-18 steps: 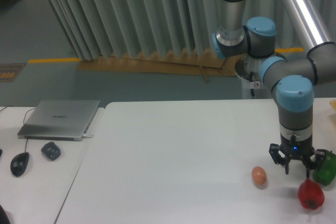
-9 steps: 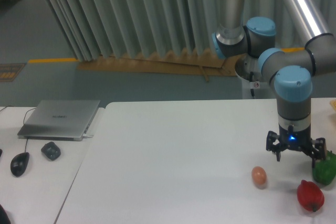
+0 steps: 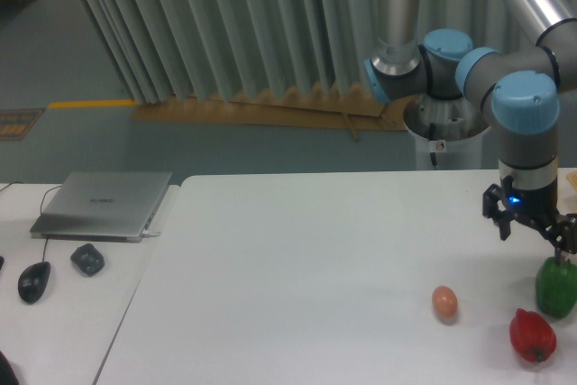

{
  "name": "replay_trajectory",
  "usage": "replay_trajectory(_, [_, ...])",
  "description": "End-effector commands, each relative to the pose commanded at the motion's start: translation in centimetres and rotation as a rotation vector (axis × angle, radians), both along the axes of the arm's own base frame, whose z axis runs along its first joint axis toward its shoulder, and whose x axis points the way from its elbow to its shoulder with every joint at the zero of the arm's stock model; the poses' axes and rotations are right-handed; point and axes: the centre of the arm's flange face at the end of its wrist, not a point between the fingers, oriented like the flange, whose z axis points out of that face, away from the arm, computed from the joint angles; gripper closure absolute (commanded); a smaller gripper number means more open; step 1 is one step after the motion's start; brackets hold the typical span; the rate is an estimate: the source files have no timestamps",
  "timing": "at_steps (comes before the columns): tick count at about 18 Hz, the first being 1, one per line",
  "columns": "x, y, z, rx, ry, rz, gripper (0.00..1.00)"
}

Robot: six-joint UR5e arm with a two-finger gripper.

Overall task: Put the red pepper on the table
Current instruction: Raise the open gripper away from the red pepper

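The red pepper rests on the desk, at about 6 o'clock from the raised tool, whose fingers are spread wide and hold nothing.

Grey pleated curtain, teal floor, yellow stripe.
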Motion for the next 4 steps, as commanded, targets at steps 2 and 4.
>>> replay_trajectory(2, [0.0, -0.16, -0.23, -0.004, -0.014, -0.014, 0.0])
replay_trajectory(4, [0.12, -0.36, -0.57, -0.016, -0.031, -0.014, 0.0])
